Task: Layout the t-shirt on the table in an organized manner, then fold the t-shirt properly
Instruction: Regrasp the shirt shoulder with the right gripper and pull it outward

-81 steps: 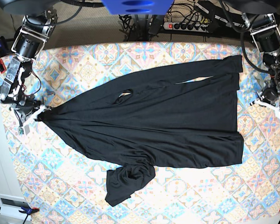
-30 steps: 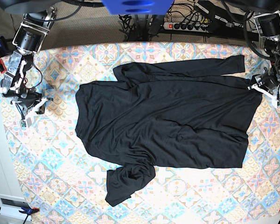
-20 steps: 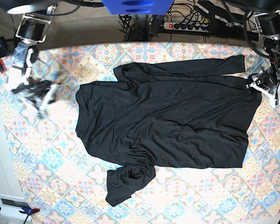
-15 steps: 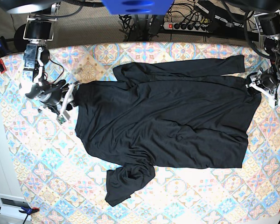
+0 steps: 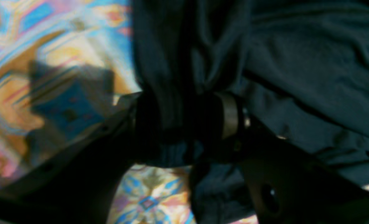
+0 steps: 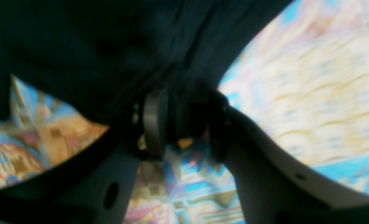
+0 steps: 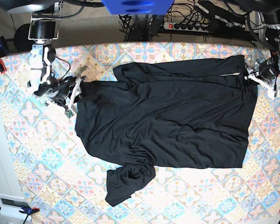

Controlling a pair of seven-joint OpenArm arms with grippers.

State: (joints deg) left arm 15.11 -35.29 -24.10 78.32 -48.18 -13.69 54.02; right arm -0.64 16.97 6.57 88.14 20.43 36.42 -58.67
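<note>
Black t-shirt (image 7: 168,121) lengthwise across table (image 7: 32,154), both end effectors apart around its edges.

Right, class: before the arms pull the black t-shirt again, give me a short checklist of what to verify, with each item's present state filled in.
1. Left gripper at the t-shirt edge: ok, fabric bunched between its fingers.
2. Right gripper at the opposite edge: ok, cloth between its fingers.
3. Firm hold on the cloth, both sides: cannot tell.
4. T-shirt lying flat: not ok, wrinkles across the middle.
5. Near sleeve spread out: not ok, crumpled in a heap.
6. T-shirt fully on the table: ok.
</note>
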